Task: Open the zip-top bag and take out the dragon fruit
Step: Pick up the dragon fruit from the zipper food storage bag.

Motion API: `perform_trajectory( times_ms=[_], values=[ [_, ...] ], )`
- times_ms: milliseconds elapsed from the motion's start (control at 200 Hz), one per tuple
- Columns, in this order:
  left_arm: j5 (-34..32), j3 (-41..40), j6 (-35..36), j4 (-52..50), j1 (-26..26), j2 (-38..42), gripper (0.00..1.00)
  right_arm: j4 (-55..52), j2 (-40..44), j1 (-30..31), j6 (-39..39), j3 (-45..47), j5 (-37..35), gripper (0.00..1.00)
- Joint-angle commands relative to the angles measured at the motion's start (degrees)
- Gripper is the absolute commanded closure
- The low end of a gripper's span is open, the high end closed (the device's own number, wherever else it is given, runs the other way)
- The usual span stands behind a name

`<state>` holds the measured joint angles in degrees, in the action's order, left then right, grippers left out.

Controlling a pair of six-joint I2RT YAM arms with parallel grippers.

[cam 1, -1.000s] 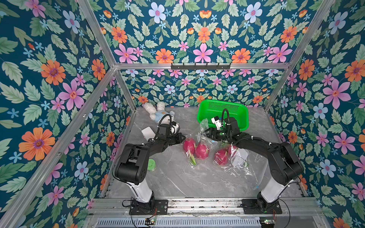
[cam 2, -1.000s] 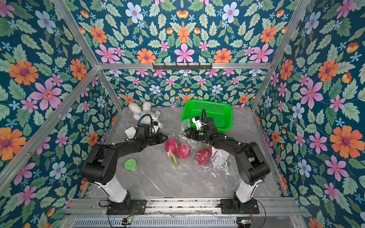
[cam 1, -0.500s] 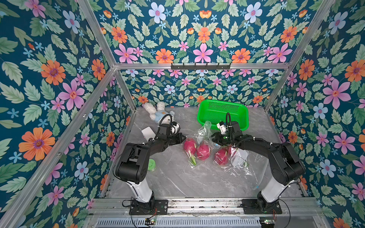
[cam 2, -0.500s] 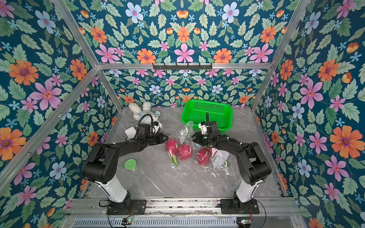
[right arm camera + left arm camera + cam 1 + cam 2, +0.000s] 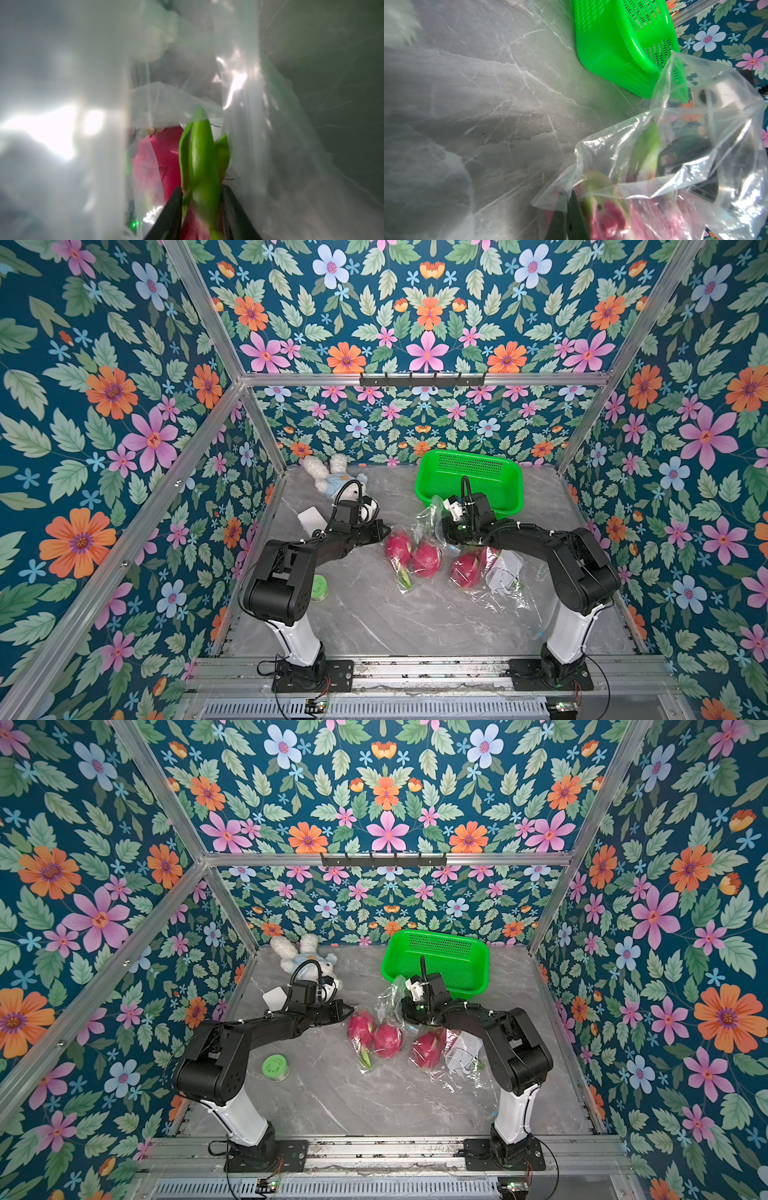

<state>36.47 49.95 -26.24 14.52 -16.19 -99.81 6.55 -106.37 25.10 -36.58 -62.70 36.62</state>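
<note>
Around the middle of both top views, the zip-top bag [image 5: 500,585] lies crumpled on the marble, and dragon fruit [image 5: 426,559] shows pink through its film. The left gripper [image 5: 384,528] sits at the bag's left end. The right gripper [image 5: 451,541] is buried in the raised mouth, just below the green basket [image 5: 469,466].

Low in the left wrist view, the left gripper's fingers [image 5: 576,216] are pressed together, apparently on a fold of film. If that thin pinch slips, the mouth may collapse.

At the bottom centre of the right wrist view, the right gripper [image 5: 201,194] is partly open around one fruit's green scales only. Pulled, they could tear or slide free, or the fruit could drag the bag along.
</note>
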Motion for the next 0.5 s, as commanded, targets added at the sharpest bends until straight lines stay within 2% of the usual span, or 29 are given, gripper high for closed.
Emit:
perform_trajectory(
  times_ms=[0,130,195,280,495],
  values=[
    [0.9,-0.1,0.0,1.0,0.1,-0.1,1.00,0.7,-0.6,1.0,-0.4,-0.8,1.8,0.50],
    [1.3,-0.1,-0.3,1.7,0.1,-0.3,1.00,1.6,-0.9,1.4,-1.2,-0.9,2.5,0.38],
    [1.7,-0.1,-0.4,2.0,0.1,-0.3,1.00,-0.1,-1.1,1.8,-0.5,-1.7,1.5,0.36],
    [1.8,-0.1,-0.5,2.3,0.1,-0.5,1.00,-2.0,-1.9,2.3,0.2,-2.6,0.1,0.38],
    [1.2,-0.5,-0.6,2.5,0.1,0.1,1.00,0.0,-4.6,3.0,-2.6,-1.8,0.7,0.50]
  ],
)
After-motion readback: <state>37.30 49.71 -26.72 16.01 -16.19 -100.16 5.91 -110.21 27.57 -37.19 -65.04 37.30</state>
